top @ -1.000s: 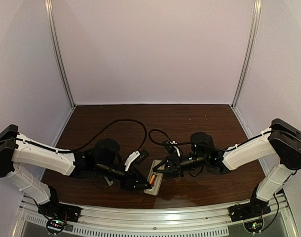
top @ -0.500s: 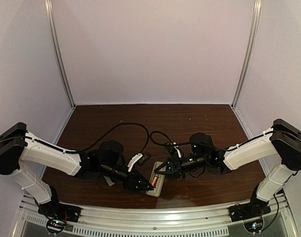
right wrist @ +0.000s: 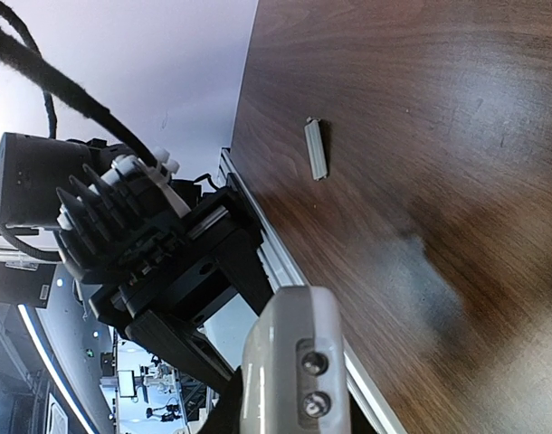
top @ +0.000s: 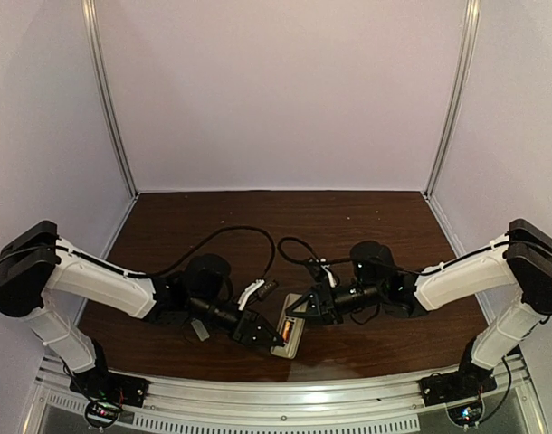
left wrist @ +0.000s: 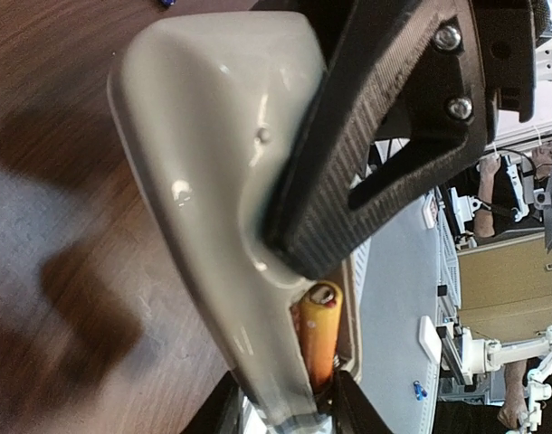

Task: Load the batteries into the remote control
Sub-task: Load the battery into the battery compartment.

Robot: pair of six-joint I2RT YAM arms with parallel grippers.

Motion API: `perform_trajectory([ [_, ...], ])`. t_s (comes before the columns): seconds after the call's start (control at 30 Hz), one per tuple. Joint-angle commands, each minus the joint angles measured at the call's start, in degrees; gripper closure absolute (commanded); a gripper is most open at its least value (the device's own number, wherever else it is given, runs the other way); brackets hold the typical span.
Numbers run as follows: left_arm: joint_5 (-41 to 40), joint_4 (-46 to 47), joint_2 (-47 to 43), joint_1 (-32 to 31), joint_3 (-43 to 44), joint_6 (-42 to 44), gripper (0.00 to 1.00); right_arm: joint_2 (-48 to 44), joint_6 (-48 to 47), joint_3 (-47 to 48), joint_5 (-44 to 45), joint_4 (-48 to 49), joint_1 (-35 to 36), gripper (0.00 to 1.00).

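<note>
The remote [top: 291, 338] is held up above the counter [top: 366, 226] near the front edge, bay side up, between your two tools. One orange battery [left wrist: 318, 327] sits in the open bay. No second battery shows in any view, so you cannot tell whether it is already in or still to come.

The left tool [top: 263, 334] is at the remote's left side. In the left wrist view one ribbed black finger [left wrist: 375, 145] lies against the remote's back, just above the battery's end. Whether the jaws stand open or pinch the remote's body, the views do not show, so take it as unknown.

The right tool [top: 297, 314] is closed, with its tip at the remote's far end. It most likely grips the edge.

Over the last second, the left tool has pushed in closer. The remote has moved a little to the right under it, and the right tool has shifted along with it. The battery has kept its place in the bay throughout.

That likely means the left tool's push is moving the whole remote rather than seating anything. You probably need the right tool to keep holding the far end while pressing further. Otherwise the remote may keep moving toward the right arm, or the battery may pop up.

The grey cover [right wrist: 317, 149] lies flat on the counter, beside the left tool's wrist in the top view.
</note>
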Motion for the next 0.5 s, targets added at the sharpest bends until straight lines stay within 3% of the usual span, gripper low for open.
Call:
perform_trajectory([
  [0.0, -3.6, -1.2, 3.1, 0.2, 1.7, -0.9, 0.84, -4.5, 2.1, 3.2, -3.7, 13.6, 1.2, 1.00],
  [0.1, -3.9, -1.8, 2.9, 0.4, 1.6, -0.6, 0.82, -4.8, 1.2, 3.1, -3.2, 11.9, 1.2, 1.00],
  [0.3, -8.5, -2.5, -3.0, 0.4, 1.0, 3.1, 0.61, -6.1, -5.8, 5.4, 0.1, -1.8, 1.1, 1.00],
  [0.47, -9.1, -3.7, -5.0, 0.3, 2.7, 5.8, 0.51, -6.0, -7.8, 6.2, 1.4, -4.9, 1.1, 1.00],
])
